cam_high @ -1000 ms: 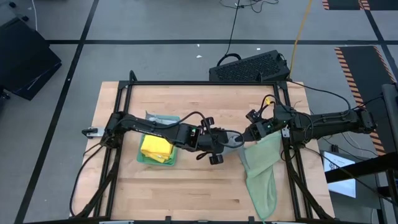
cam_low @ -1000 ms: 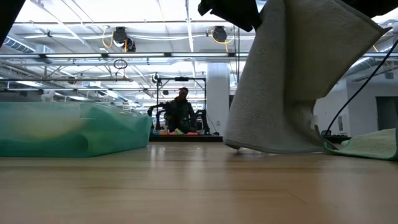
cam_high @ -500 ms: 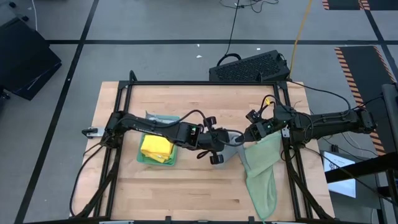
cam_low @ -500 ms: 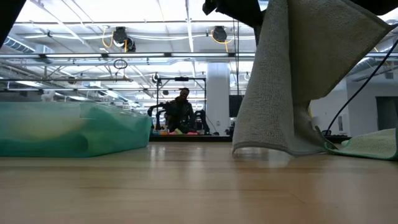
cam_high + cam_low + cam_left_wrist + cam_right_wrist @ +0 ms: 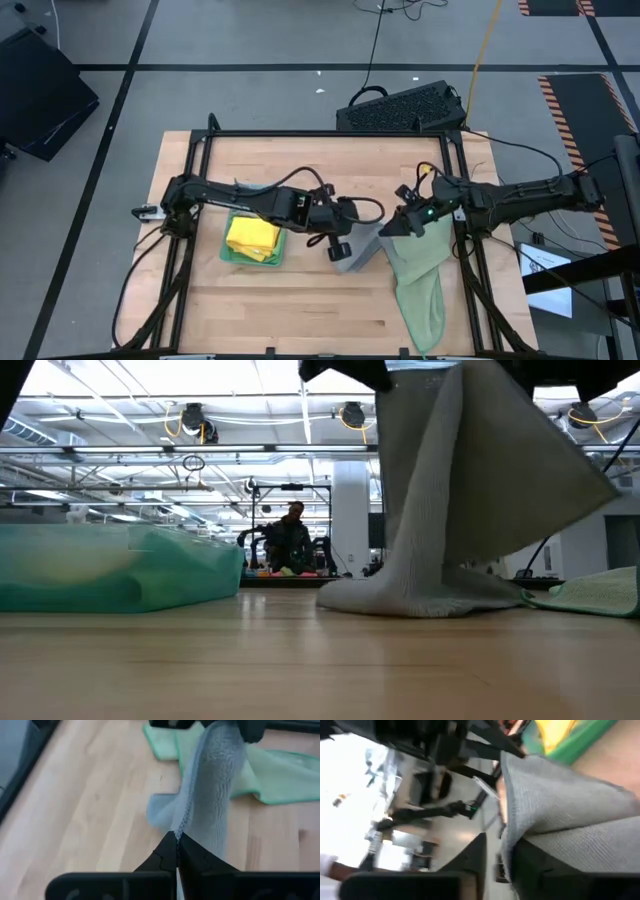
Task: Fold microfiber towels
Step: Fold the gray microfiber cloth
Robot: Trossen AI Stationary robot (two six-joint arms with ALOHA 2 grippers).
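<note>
Even, bright overhead light falls on the table (image 5: pixel 300 300) with only soft shadows beside the arms, while the low view glares at the ceiling lamps (image 5: pixel 190 415) and both wrist views are blurred up close.

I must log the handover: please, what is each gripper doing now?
Left gripper: shut on the soft grey microfiber towel.
Right gripper: the same towel lies between its fingers; it is slightly open; opening or shutting cannot be told.

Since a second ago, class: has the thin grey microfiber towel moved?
Yes. The grey microfiber towel has dropped lower, its bottom edge now spread on the wooden table, shifted toward the table's near edge.
</note>
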